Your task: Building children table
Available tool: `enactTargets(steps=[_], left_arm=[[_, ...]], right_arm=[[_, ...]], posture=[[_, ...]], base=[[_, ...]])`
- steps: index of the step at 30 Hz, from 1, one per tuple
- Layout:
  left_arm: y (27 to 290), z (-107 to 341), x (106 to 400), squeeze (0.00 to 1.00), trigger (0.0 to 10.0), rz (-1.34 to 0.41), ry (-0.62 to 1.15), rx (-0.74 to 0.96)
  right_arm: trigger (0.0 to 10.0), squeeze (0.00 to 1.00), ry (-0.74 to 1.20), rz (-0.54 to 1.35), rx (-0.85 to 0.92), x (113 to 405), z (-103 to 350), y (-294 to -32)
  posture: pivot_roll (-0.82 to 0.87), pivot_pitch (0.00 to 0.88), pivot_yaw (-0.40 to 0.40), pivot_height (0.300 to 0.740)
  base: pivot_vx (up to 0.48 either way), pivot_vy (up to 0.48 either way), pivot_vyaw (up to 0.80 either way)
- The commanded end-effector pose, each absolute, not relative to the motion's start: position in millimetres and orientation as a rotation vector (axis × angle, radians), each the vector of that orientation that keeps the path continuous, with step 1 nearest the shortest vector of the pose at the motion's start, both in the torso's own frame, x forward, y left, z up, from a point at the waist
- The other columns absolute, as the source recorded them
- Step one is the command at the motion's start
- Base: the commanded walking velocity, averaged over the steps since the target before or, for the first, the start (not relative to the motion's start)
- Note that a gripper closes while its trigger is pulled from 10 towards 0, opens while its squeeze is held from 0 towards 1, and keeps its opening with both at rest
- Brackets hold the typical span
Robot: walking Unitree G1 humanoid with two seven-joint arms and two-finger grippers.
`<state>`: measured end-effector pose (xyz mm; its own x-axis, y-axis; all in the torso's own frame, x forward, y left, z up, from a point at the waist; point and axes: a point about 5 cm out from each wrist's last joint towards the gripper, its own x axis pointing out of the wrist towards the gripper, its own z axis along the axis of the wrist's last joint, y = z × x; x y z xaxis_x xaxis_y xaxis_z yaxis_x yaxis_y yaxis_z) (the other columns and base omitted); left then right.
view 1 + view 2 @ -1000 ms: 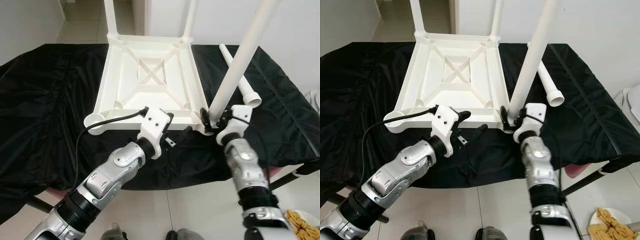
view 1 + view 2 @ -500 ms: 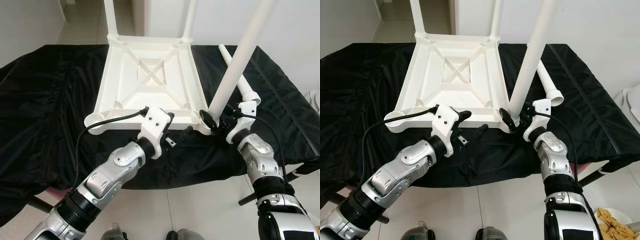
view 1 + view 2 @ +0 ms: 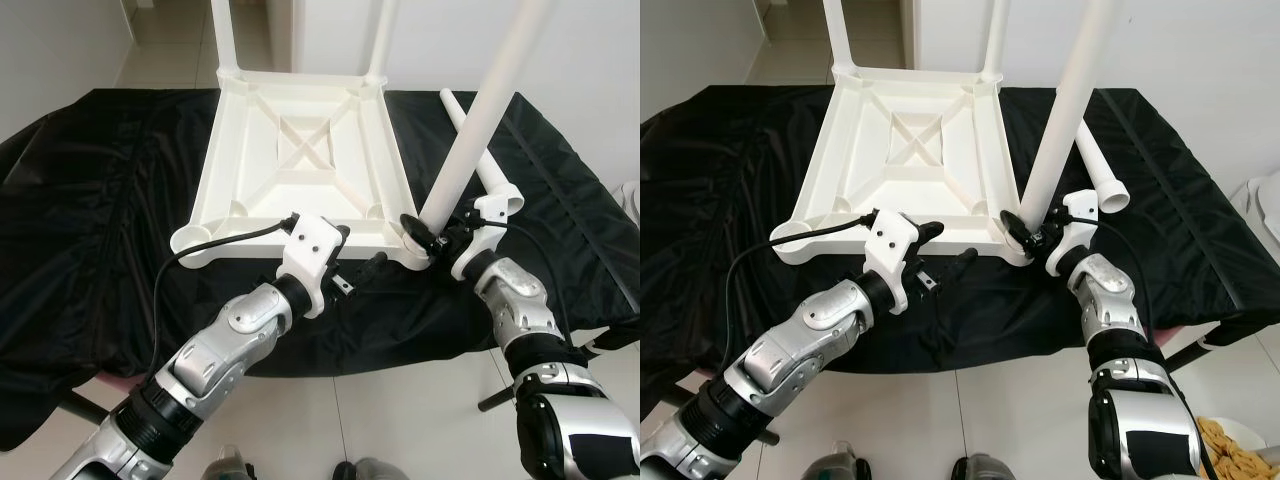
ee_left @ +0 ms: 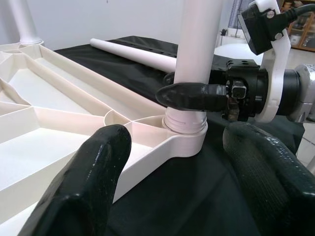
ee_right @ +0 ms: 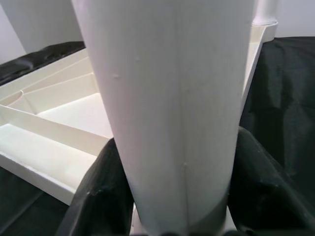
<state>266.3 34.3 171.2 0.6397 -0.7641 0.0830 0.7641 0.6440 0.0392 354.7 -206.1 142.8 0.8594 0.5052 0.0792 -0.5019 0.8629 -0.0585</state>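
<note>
I count three legs standing in the upturned white tabletop (image 3: 300,150), a fourth leg (image 3: 480,150) loose at two o'clock. My right claw (image 3: 425,236) clamps the near-right leg (image 3: 470,140); left claw (image 3: 355,270) spread.

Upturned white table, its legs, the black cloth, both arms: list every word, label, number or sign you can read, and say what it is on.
None: no readable text in any view.
The table top, the leg held by the right gripper, the spare leg, the black cloth and the left gripper carry no lettering.
</note>
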Motion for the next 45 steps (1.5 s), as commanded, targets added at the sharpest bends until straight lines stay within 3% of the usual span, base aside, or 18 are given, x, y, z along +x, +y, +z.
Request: enactTargets(steps=[1,7,8,9,17,23,39,45], left_arm=[[29.1,171.0,257.0,0.00,10.0,-1.115,-0.097,0.017],[28.6,171.3,257.3,0.00,10.0,-1.116,-0.099,0.016],[28.6,171.3,257.2,0.00,10.0,-1.116,-0.099,0.016],[28.5,171.4,257.1,0.00,10.0,-1.116,-0.100,0.015],[28.0,170.7,255.6,0.00,10.0,-1.118,-0.099,0.012],[26.5,170.2,254.8,0.00,10.0,-1.124,-0.098,0.010],[26.1,168.5,252.9,0.00,10.0,-1.140,-0.092,0.014],[25.3,168.3,253.1,0.00,10.0,-1.142,-0.093,0.014]], right_arm=[[0.0,0.00,-0.086,0.545,-0.043,354.2,141.6,-208.3],[0.2,0.00,-0.080,0.572,-0.064,352.4,138.8,-208.6],[3.1,0.00,-0.076,0.569,-0.068,351.7,137.7,-208.6],[10.0,0.00,-0.068,0.557,-0.067,351.6,136.5,-209.0],[10.0,0.00,-0.084,0.466,0.006,351.0,136.8,-204.5],[10.0,0.00,-0.085,0.275,0.013,353.0,135.9,-197.7],[10.0,0.00,-0.050,-0.012,0.111,340.2,126.3,-173.4],[10.0,0.00,-0.043,-0.260,0.094,329.0,123.2,-163.1]], posture=[[0.02,0.043,-0.009,0.740],[0.01,0.044,-0.012,0.740],[0.01,0.044,-0.012,0.740],[0.01,0.044,-0.012,0.740],[0.01,0.046,-0.019,0.740],[0.01,0.045,-0.018,0.740],[0.01,0.032,-0.015,0.740],[0.01,0.026,-0.021,0.740]], base=[[0.000,0.000,0.00],[0.000,0.000,0.00],[0.000,0.000,0.00],[0.000,0.000,0.00],[0.000,0.000,0.00],[0.000,0.000,0.00],[0.000,0.000,0.00],[0.000,0.000,0.00]])
